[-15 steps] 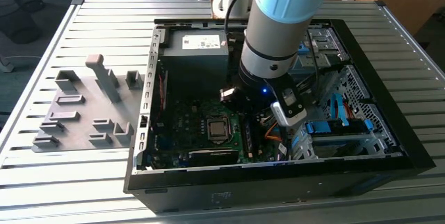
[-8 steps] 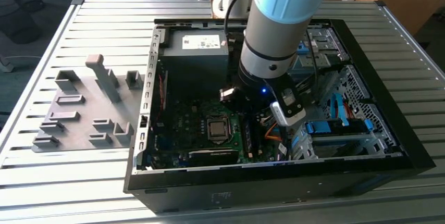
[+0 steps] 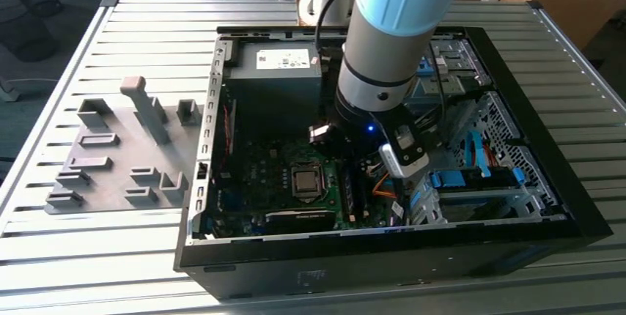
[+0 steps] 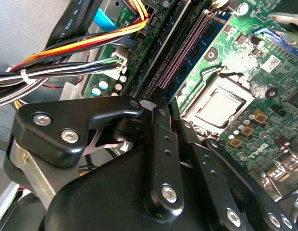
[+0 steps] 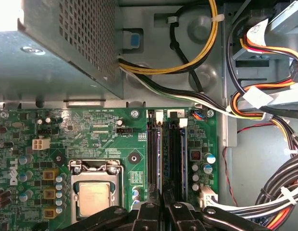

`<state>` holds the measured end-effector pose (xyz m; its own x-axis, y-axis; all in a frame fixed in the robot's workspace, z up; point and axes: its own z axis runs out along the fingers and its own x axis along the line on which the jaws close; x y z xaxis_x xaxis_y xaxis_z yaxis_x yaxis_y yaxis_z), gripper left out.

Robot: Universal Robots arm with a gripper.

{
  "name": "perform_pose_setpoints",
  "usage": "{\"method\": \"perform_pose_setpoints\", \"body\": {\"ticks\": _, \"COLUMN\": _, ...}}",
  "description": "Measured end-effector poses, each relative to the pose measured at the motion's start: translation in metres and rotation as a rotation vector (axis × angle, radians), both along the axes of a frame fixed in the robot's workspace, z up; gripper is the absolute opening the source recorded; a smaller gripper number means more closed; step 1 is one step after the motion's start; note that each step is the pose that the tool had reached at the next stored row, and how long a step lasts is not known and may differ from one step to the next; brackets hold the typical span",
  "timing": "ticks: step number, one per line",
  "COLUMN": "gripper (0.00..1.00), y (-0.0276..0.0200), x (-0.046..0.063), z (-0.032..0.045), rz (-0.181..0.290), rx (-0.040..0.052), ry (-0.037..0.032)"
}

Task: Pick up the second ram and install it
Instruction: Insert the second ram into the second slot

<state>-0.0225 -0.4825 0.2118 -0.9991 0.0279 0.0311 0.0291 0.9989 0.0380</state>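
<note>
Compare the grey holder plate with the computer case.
The holder plate is pale grey; the computer case is black. The holder plate is flat with small blocks; the computer case is a deep open box. The arm reaches into the computer case, not the holder plate. Both rest on the slatted table.

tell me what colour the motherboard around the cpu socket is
Green. The motherboard shows best in the first wrist view, around the silver CPU socket.
</note>
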Motion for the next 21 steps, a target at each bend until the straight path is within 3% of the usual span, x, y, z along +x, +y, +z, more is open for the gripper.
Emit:
{"method": "perform_pose_setpoints", "body": {"ticks": 4, "gripper": 0.14, "y": 0.0005, "x": 0.0000, "z": -0.0010, "rz": 0.000, "rx": 0.0009, "ry": 0.0001}}
{"method": "perform_pose_setpoints", "body": {"ticks": 7, "gripper": 0.14, "y": 0.0007, "x": -0.0002, "z": -0.0011, "rz": 0.000, "rx": 0.0075, "ry": 0.0000}}
{"method": "perform_pose_setpoints", "body": {"ticks": 12, "gripper": 0.14, "y": 0.0007, "x": -0.0003, "z": -0.0011, "rz": 0.000, "rx": 0.0405, "ry": 0.0000}}
{"method": "perform_pose_setpoints", "body": {"ticks": 21, "gripper": 0.14, "y": 0.0007, "x": -0.0003, "z": -0.0011, "rz": 0.000, "rx": 0.0399, "ry": 0.0001}}
